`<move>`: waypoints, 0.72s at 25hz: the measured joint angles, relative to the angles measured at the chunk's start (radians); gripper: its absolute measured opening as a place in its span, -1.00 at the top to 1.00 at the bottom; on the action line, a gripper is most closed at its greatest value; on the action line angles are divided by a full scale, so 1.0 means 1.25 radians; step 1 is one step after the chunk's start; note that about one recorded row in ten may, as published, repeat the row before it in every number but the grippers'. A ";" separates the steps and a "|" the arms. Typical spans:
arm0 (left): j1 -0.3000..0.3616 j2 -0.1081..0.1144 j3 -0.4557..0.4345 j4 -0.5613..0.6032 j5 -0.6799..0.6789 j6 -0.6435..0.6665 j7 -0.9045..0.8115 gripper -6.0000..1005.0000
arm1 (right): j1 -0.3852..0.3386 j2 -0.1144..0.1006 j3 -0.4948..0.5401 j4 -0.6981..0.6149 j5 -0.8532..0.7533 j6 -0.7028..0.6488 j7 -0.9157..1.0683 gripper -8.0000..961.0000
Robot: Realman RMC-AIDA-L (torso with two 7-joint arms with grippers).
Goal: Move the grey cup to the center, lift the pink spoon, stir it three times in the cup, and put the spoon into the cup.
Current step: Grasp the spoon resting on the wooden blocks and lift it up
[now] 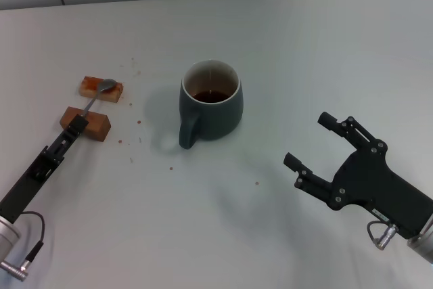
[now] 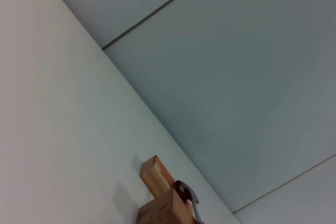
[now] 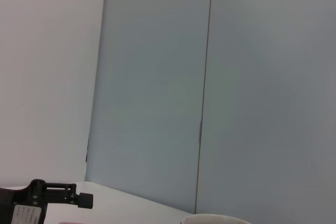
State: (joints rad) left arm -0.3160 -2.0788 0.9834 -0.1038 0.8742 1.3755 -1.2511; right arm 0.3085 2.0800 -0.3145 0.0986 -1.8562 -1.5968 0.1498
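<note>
Sitting mid-worktop (image 1: pixel 284 38), your grey cup (image 1: pixel 211 101) holds dark liquid. Left of it, the silver spoon (image 1: pixel 99 93) bridges two brown blocks (image 1: pixel 85 123); your left hand (image 1: pixel 76 125) is there, grip unclear. Your right hand (image 1: pixel 316 141) waits spread open.

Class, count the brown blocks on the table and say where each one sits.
2. Far block lies left of the grey cup, under the silver spoon bowl. Near block sits at the left claw tip.
</note>
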 joint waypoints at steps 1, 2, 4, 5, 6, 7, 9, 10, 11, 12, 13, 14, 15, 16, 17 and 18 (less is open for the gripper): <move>-0.003 0.000 -0.001 0.000 0.000 -0.004 -0.004 -0.42 | 0.000 0.000 0.000 0.000 0.000 0.000 0.000 -0.74; -0.004 0.000 -0.001 -0.001 0.000 -0.005 -0.004 -0.42 | 0.000 0.000 0.000 -0.001 0.000 0.000 0.000 -0.74; -0.007 -0.001 -0.002 -0.001 0.000 -0.007 -0.005 -0.42 | -0.001 0.000 0.000 -0.002 0.000 0.000 0.000 -0.74; -0.007 -0.001 -0.002 -0.001 0.000 -0.007 -0.005 -0.42 | -0.001 0.000 0.000 -0.002 0.000 0.000 0.000 -0.74; -0.008 -0.001 -0.002 -0.002 0.000 -0.007 -0.006 -0.42 | -0.001 0.000 0.000 -0.002 0.000 0.000 0.000 -0.74; -0.009 -0.001 -0.003 -0.002 0.000 -0.008 -0.006 -0.42 | -0.001 0.000 0.000 -0.003 0.000 0.000 0.000 -0.74; -0.010 -0.001 -0.005 -0.003 0.000 -0.009 -0.009 -0.42 | 0.000 0.000 0.000 -0.003 0.000 0.000 0.000 -0.74; -0.010 -0.001 -0.005 -0.003 0.000 -0.009 -0.009 -0.42 | 0.000 0.000 0.000 -0.003 0.000 0.000 0.000 -0.74; -0.011 -0.001 -0.005 -0.003 0.000 -0.012 -0.012 -0.42 | 0.000 0.000 0.000 -0.003 0.000 0.000 0.000 -0.74; -0.011 -0.001 -0.005 -0.003 0.000 -0.014 -0.014 -0.41 | 0.001 0.000 0.000 -0.003 0.000 0.000 0.001 -0.74; -0.011 -0.001 -0.005 -0.003 0.000 -0.014 -0.014 -0.41 | 0.001 0.000 0.000 -0.004 0.000 0.000 0.002 -0.74; -0.012 -0.001 -0.005 -0.003 0.000 -0.017 -0.016 -0.41 | 0.002 0.000 0.000 -0.004 0.000 0.000 0.002 -0.74; -0.012 -0.001 -0.005 -0.003 0.000 -0.018 -0.016 -0.41 | 0.002 0.000 0.000 -0.004 0.000 0.000 0.002 -0.74; -0.012 -0.001 -0.005 -0.003 0.000 -0.018 -0.017 -0.41 | 0.002 0.000 0.000 -0.004 0.000 0.000 0.002 -0.74; -0.012 -0.001 -0.005 -0.003 0.000 -0.018 -0.017 -0.40 | 0.002 0.000 0.000 -0.004 0.000 0.000 0.002 -0.74; -0.012 -0.001 -0.005 -0.003 0.000 -0.018 -0.017 -0.39 | 0.002 0.000 0.000 -0.004 0.000 0.000 0.003 -0.74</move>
State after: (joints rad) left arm -0.3313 -2.0800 0.9770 -0.1075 0.8744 1.3526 -1.2717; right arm 0.3109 2.0800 -0.3144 0.0937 -1.8562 -1.5968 0.1534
